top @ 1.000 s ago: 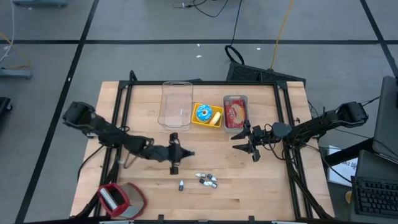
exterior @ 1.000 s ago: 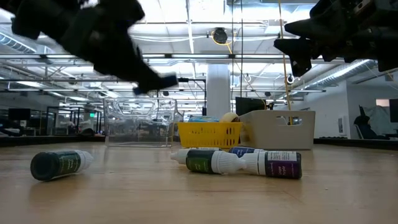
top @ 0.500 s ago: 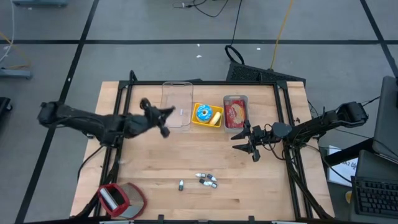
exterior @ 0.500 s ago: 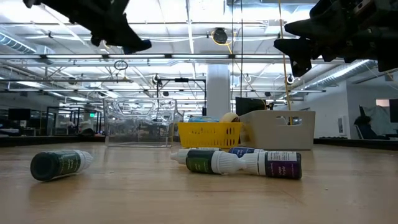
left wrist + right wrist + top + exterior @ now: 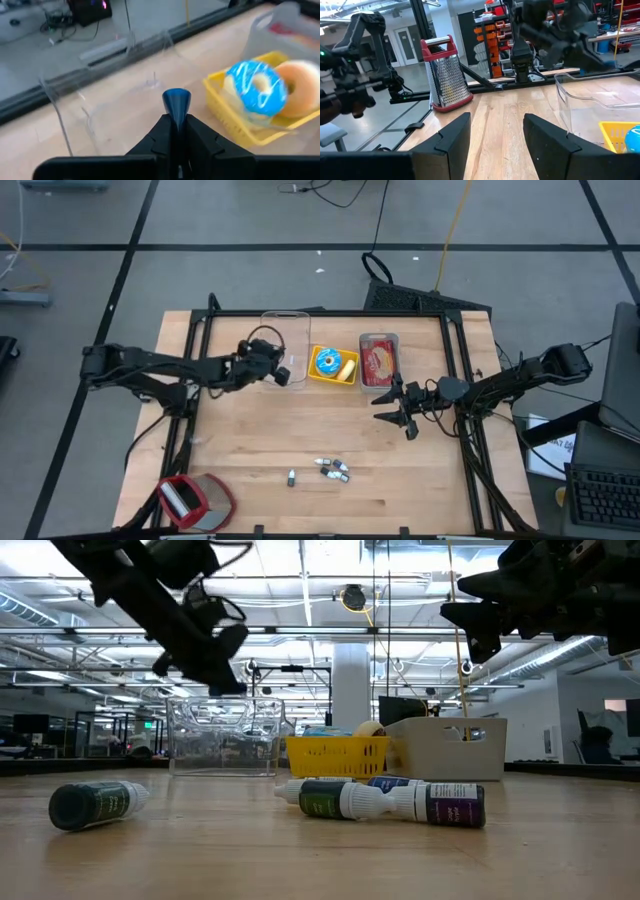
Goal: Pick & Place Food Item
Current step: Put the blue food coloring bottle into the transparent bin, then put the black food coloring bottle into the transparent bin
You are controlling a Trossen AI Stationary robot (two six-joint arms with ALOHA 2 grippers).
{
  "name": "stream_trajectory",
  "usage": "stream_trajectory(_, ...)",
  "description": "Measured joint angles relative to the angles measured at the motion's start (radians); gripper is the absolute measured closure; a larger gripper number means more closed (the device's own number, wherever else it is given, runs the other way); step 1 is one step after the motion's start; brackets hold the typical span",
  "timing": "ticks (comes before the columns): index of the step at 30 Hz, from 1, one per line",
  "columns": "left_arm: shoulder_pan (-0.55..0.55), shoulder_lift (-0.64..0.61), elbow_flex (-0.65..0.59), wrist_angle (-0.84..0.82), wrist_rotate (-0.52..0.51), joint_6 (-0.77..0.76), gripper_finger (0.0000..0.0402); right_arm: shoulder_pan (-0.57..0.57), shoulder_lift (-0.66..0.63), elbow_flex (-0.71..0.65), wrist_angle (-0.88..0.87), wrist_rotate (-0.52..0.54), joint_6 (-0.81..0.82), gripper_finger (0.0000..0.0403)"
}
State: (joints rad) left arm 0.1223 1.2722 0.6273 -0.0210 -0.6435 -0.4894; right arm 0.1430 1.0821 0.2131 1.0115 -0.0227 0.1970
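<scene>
Near the table's (image 5: 400, 480) front edge lie small bottles (image 5: 333, 470). Farther back, the left tool (image 5: 176, 116), clenched shut, hovers over the clear container (image 5: 284, 340). The right tool (image 5: 392, 408) hangs released before the doughnut basket (image 5: 333, 366).

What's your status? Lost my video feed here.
Left gripper shut, over the clear bin. Right gripper open, waiting near the grey bin. Nothing in the way.
</scene>
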Motion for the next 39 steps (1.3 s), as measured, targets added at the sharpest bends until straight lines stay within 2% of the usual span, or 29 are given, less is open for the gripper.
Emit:
stream_trajectory(7, 0.031, 0.096, 0.0, 0.001, 0.025, -0.055, 0.0359, 0.0, 0.0, 0.0, -0.007, 0.0, 0.0, 0.0232)
stream_trajectory(17, 0.035, 0.114, 0.0, 0.002, 0.025, -0.07, 0.0359, 0.0, 0.0, 0.0, -0.011, 0.0, 0.0, 0.0232)
stream_trajectory(21, 0.035, 0.114, 0.0, -0.004, 0.015, -0.083, 0.0333, 0.0, 0.0, 0.0, -0.011, 0.0, 0.0, 0.0232)
stream_trajectory(27, 0.035, 0.114, 0.0, -0.005, 0.015, -0.086, 0.0272, 0.0, 0.0, 0.0, -0.011, 0.0, 0.0, 0.0232)
stream_trajectory(30, 0.035, 0.114, 0.0, -0.005, 0.015, -0.008, 0.0245, 0.0, 0.0, 0.0, -0.011, 0.0, 0.0, 0.0232)
stream_trajectory(34, 0.028, 0.083, 0.0, -0.006, 0.021, 0.198, 0.022, 0.0, 0.0, 0.0, -0.011, 0.0, 0.0, 0.0232)
stream_trajectory(39, -0.02, -0.013, 0.0, 0.031, 0.108, 0.287, 0.0206, 0.0, 0.0, 0.0, -0.014, 0.0, 0.0, 0.0232)
